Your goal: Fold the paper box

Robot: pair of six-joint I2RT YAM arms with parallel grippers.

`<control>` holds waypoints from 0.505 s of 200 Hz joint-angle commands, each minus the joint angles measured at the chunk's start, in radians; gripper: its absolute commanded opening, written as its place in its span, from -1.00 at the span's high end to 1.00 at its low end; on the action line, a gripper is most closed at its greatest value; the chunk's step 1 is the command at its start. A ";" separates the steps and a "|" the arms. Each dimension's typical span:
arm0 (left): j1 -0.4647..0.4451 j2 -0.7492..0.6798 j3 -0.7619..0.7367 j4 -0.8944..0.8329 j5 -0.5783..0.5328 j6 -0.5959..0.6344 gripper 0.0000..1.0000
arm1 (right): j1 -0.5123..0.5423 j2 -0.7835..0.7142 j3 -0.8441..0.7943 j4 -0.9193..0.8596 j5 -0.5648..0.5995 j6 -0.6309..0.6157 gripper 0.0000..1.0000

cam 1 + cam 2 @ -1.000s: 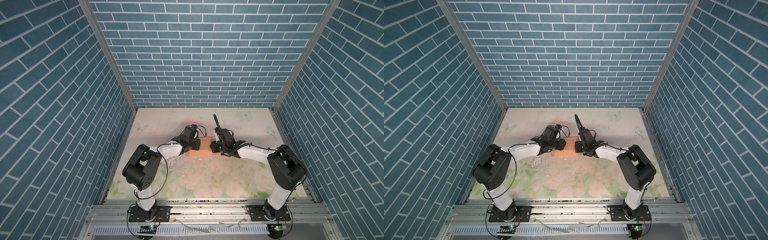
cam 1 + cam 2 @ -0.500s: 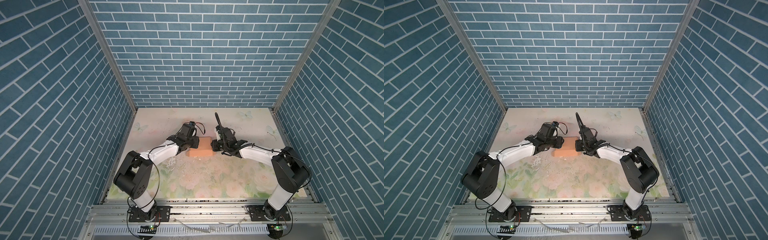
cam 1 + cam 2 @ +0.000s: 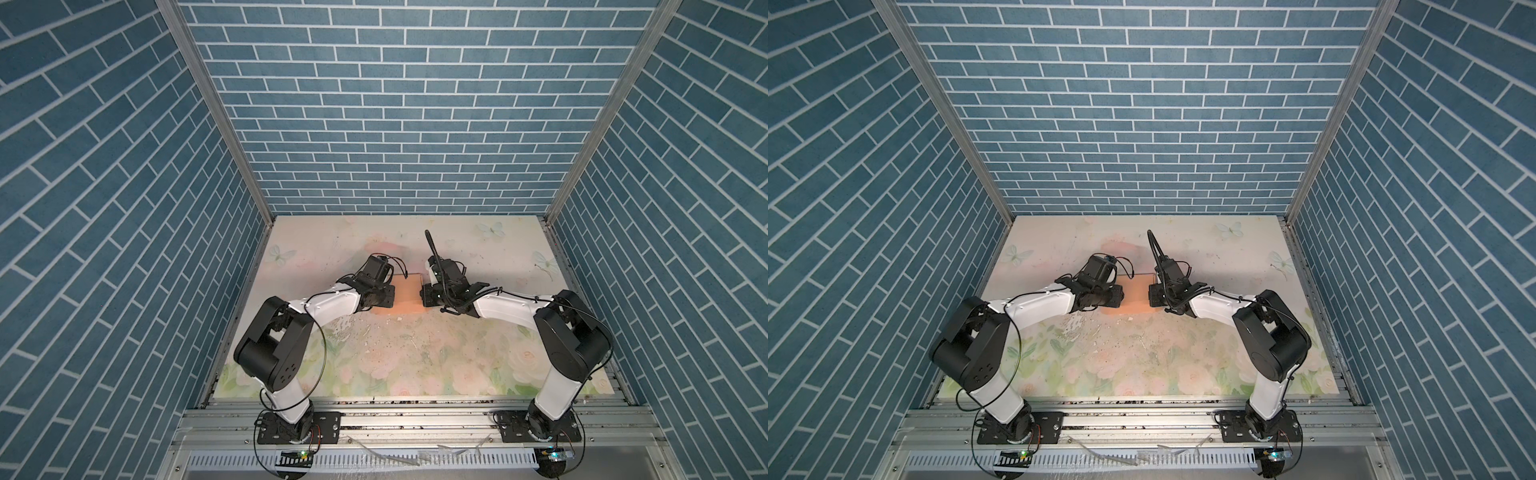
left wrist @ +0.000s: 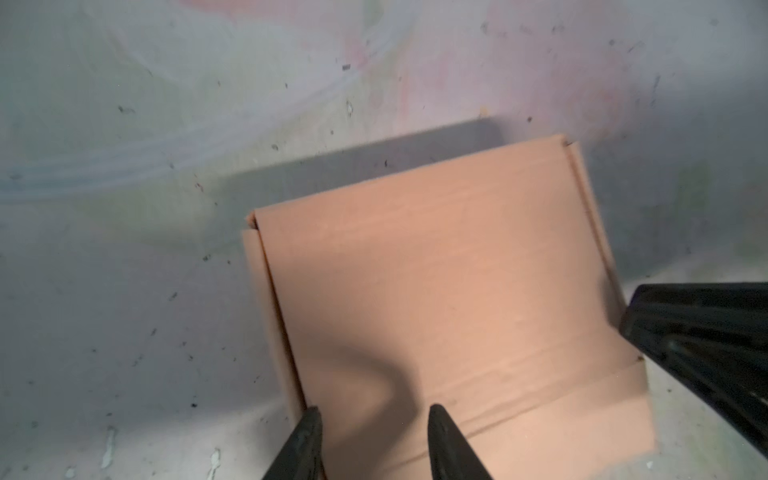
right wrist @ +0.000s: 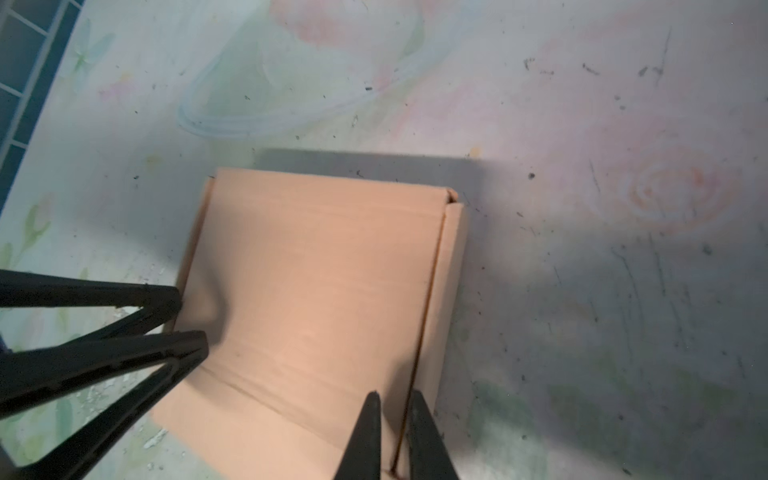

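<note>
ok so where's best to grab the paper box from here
Grip the front flap of the paper box, the strip past the crease on the near side, coming in low from there. The lid is down and the box lies flat on the table, so that flap looks like the only free edge a tool could pinch.

A: Arm pose?
B: Left arm [image 3: 328,301] and right arm [image 3: 507,307] both reach in from the near edge, elbows up, wrists low, facing each other mid-scene.
A: End effectors?
B: Left end effector [image 4: 374,411] jaws clearly apart. Right end effector [image 5: 395,395] jaws nearly together, slim gap; grip unclear.
</note>
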 commanded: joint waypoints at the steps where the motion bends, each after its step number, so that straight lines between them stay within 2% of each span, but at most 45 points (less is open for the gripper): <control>1: -0.009 0.032 -0.003 -0.032 0.017 -0.021 0.13 | 0.002 0.028 -0.006 -0.015 0.002 0.014 0.69; 33: -0.009 -0.014 0.043 -0.100 0.004 -0.013 0.10 | 0.001 -0.008 0.022 -0.058 0.003 0.001 0.70; 54: -0.009 -0.068 0.073 -0.178 -0.011 -0.017 -0.10 | -0.001 -0.059 0.033 -0.101 0.003 -0.002 0.68; 101: -0.007 -0.235 -0.006 -0.303 -0.035 -0.094 -0.30 | 0.005 -0.195 -0.029 -0.138 -0.021 0.073 0.23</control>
